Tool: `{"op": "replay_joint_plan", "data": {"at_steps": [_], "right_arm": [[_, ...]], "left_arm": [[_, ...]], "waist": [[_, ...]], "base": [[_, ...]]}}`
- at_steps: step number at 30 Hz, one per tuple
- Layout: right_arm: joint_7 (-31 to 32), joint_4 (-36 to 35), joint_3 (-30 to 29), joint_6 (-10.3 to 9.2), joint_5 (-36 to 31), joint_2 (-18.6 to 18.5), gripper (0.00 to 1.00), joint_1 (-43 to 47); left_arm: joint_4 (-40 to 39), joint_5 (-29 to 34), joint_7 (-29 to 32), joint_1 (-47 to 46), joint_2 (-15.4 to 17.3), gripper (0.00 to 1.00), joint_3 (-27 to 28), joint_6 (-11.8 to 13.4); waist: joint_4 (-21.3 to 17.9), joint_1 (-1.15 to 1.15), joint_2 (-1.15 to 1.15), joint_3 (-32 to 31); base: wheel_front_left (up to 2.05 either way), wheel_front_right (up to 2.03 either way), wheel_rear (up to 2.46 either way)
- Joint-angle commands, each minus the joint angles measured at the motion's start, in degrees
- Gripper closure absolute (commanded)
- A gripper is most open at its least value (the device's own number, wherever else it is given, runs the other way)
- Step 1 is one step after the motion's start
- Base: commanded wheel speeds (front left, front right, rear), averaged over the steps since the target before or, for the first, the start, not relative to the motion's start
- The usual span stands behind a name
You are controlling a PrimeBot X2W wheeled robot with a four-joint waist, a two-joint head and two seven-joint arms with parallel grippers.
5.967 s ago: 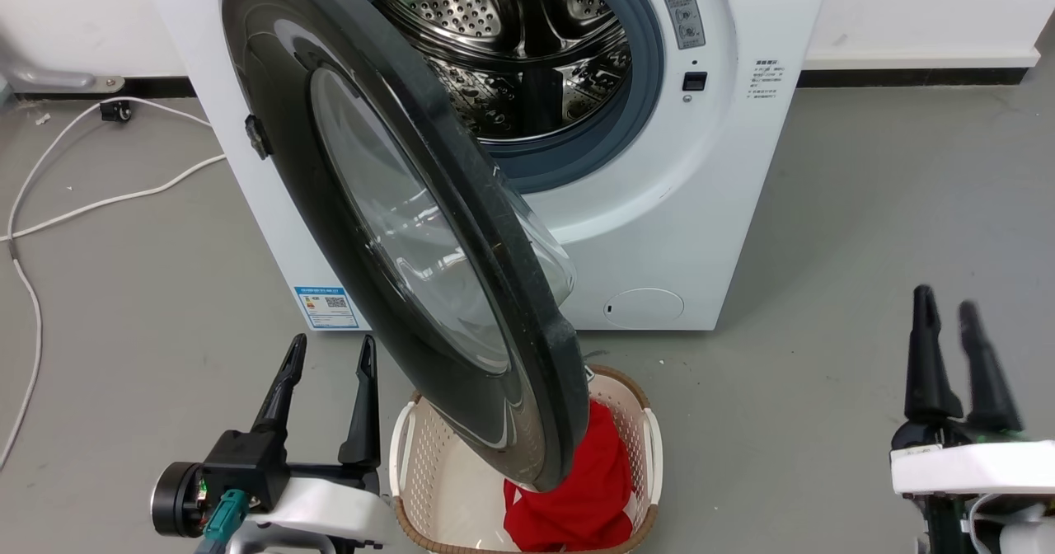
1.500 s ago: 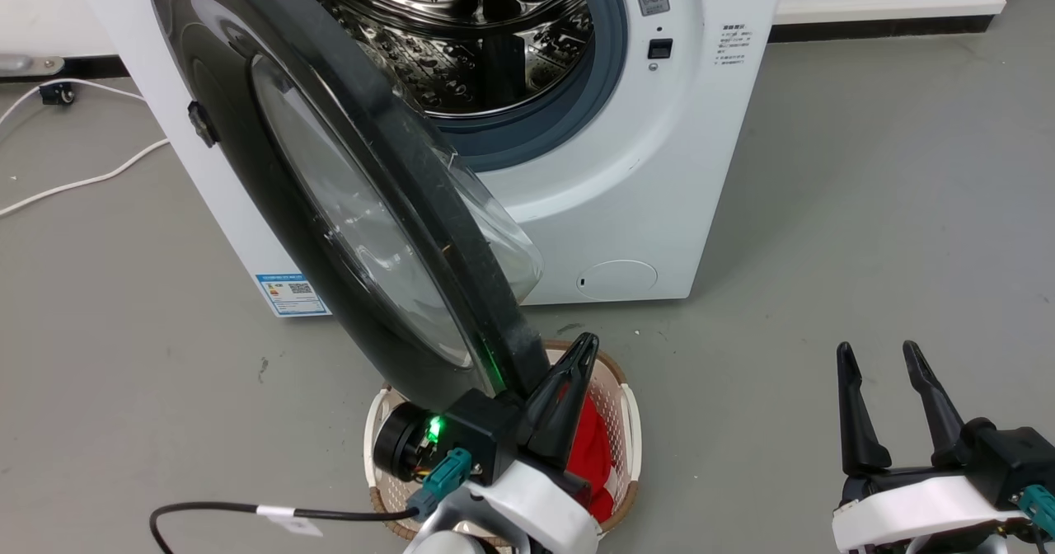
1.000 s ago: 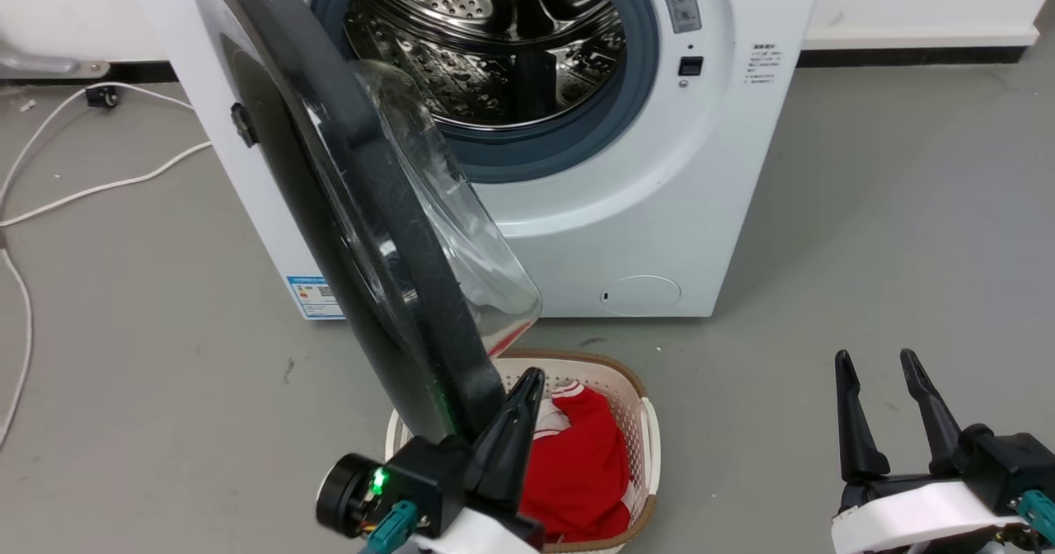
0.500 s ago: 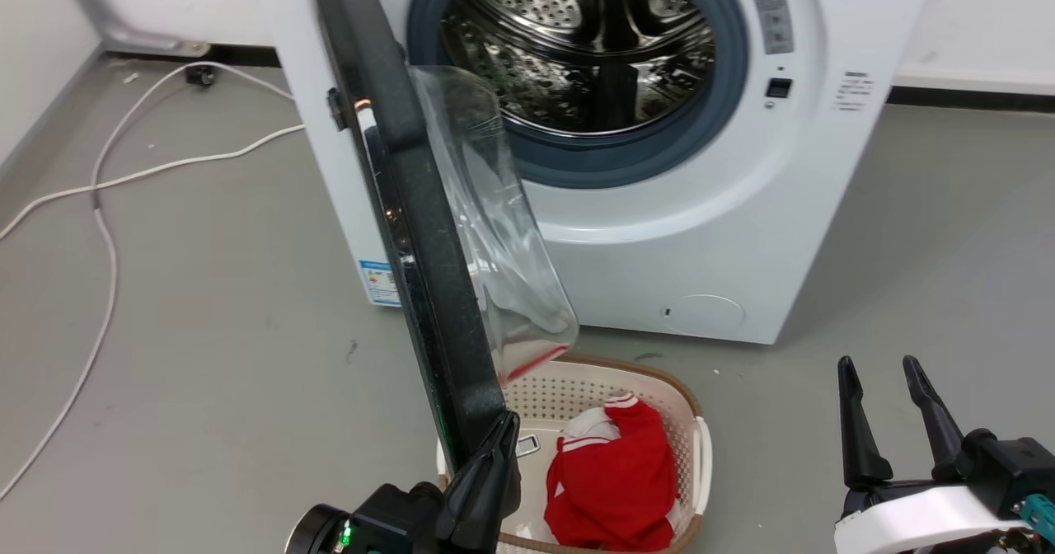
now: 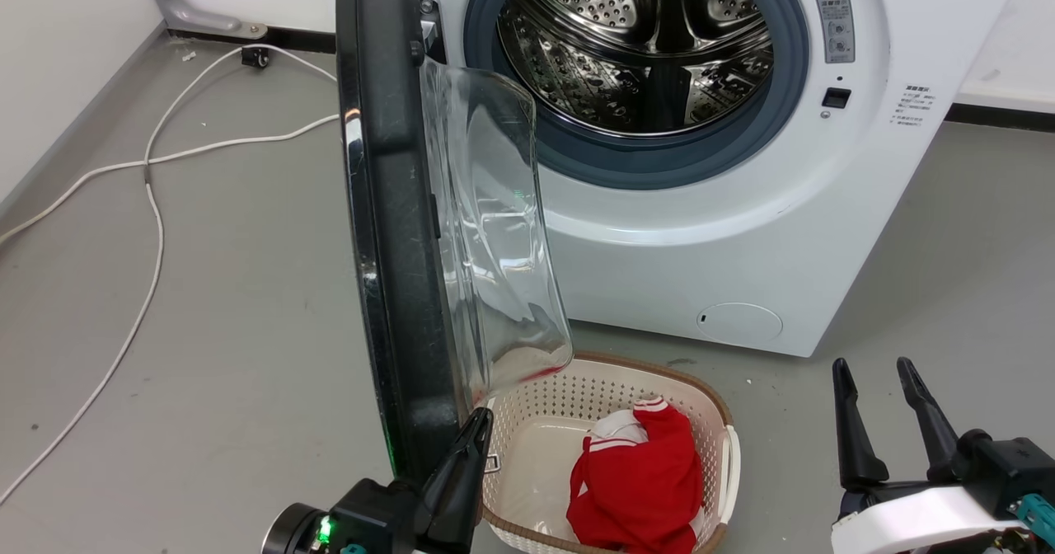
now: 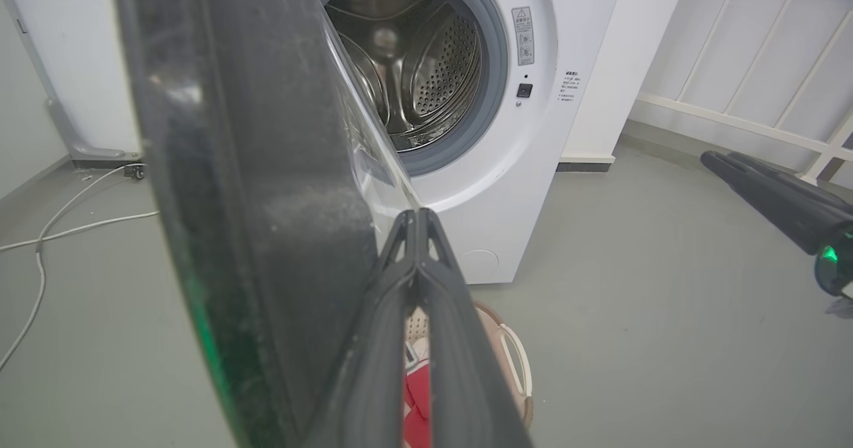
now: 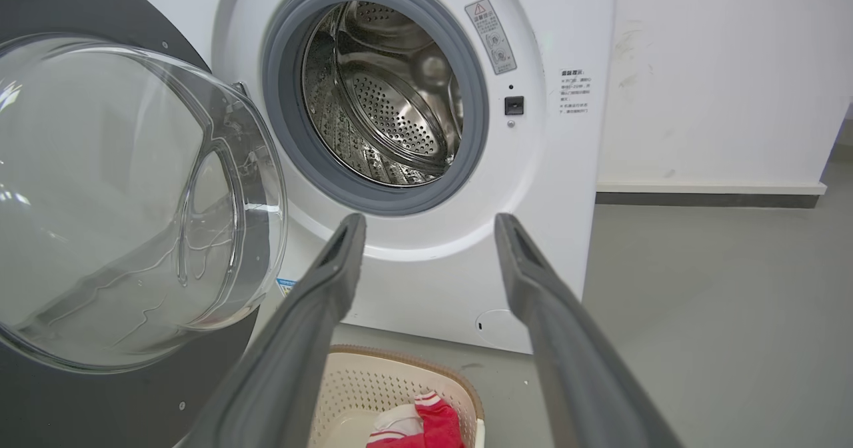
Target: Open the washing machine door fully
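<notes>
Nearly edge-on to the head camera, the washing machine door (image 5: pixel 396 232) juts out from the white washing machine (image 5: pixel 742 232), leaving the steel drum (image 5: pixel 626 51) exposed. The left gripper (image 5: pixel 478 418), fingers pressed together on nothing, sits at the door's lower rim, seemingly touching it. The right gripper (image 5: pixel 871 366) hovers well apart, fingers spread. A cream basket (image 5: pixel 577 389) holding a red garment (image 5: pixel 643 488) lies below.

- A grey floor (image 5: pixel 206 290) spreads all round me, dull, with small dark marks.
- A white wall (image 7: pixel 720 68) rises ahead, with a dark skirting strip (image 7: pixel 706 199) at its foot.
- A white cable (image 5: pixel 148 165) trails across the floor on my left.
- White bars (image 6: pixel 753 48) stand on my right.
</notes>
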Motion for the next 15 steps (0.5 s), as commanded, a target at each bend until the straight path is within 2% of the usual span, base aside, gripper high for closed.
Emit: {"op": "replay_joint_plan", "data": {"at_steps": [1,15], "right_arm": [[-0.31,0.18,-0.2,-0.04,0.14,0.11,0.0,0.09],[-0.19,-0.35,-1.15,-0.03,0.0,0.11,0.0,0.08]], "left_arm": [[0.26,-0.13,-0.29,-0.25,0.43,1.0,0.84,0.53],[0.47,-1.45,-2.33,1.07,1.68,1.0,6.16,3.91]], "waist": [[0.01,0.0,0.0,-0.03],[6.07,0.0,0.0,1.06]], "base": [[0.0,0.0,0.0],[0.0,0.0,0.0]]}}
